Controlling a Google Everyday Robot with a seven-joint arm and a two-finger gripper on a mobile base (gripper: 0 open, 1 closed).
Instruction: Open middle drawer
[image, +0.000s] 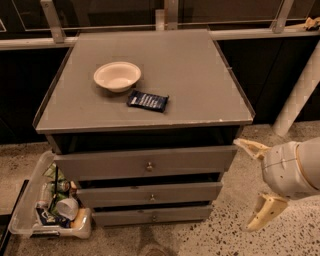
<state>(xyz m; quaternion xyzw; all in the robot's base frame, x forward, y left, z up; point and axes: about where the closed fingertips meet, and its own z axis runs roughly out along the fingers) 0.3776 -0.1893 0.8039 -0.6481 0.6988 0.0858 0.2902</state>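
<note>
Bench (200, 100): a grey cabinet with a flat top and three drawers down its front.
Bowl (117, 76): a small white bowl, right way up, on the bench top toward the left.
Packet (147, 101): a dark, flat packet lying just beside the bowl, a little nearer the front edge.
Top drawer (100, 164): the tallest and widest front, with a small round knob in the middle.
Middle drawer (110, 195): right under the top drawer and above the bottom one – grey, flat, with one small round knob (152, 197) at its centre. It looks pushed in.
Bottom drawer (125, 217): the smallest front, close to the floor.
Gripper (246, 186): to the right of the bench, level with the drawers, not touching them.
Jaws: spread wide apart – one points up-left near the top drawer's corner, one points down at the floor. Nothing is between them.
Bin (22, 210): a clear box on the floor at the left of the bench, with cans and wrappers in it.
</note>
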